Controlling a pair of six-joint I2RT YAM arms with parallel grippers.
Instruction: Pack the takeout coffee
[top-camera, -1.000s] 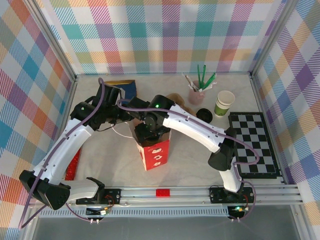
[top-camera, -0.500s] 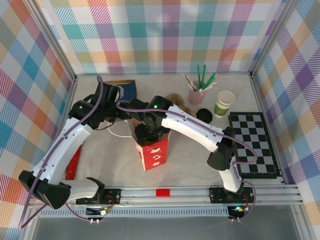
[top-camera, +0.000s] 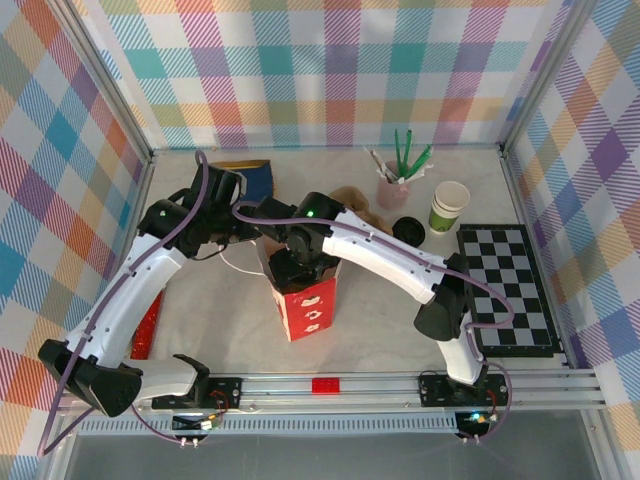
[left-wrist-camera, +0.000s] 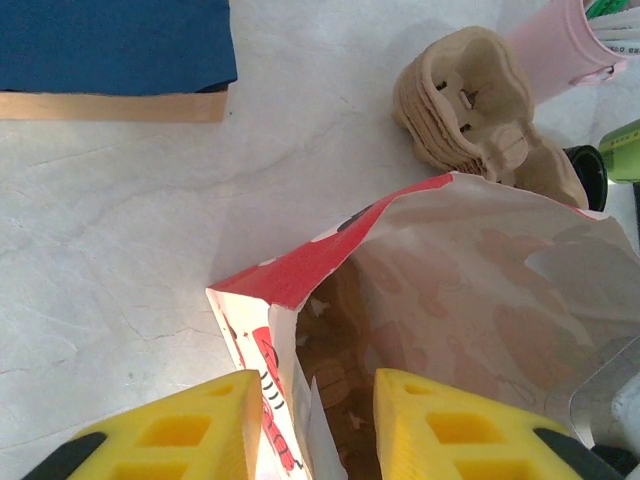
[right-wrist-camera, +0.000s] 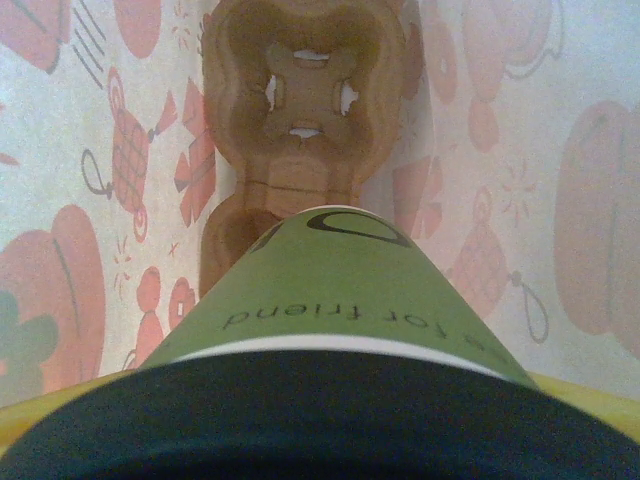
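Held the takeout coffee (right-wrist-camera: 330, 290) in the right pincer (right-wrist-camera: 318, 430), gripped near its black-lidded end, down inside the red bag (top-camera: 308, 310) and above a cardboard carrier (right-wrist-camera: 305, 90) lying at the bag's bottom. Straddled the bag's rim with the left pincer (left-wrist-camera: 318, 430), its yellow fingers (left-wrist-camera: 180, 430) set apart, one outside the paper wall, one inside. Seen on the worktop (top-camera: 230, 330) beyond the bag: a stack of carriers (left-wrist-camera: 470, 100), a pink cup (top-camera: 391, 190), a loose black lid (top-camera: 407, 228), a cream-rimmed cup (top-camera: 449, 207).
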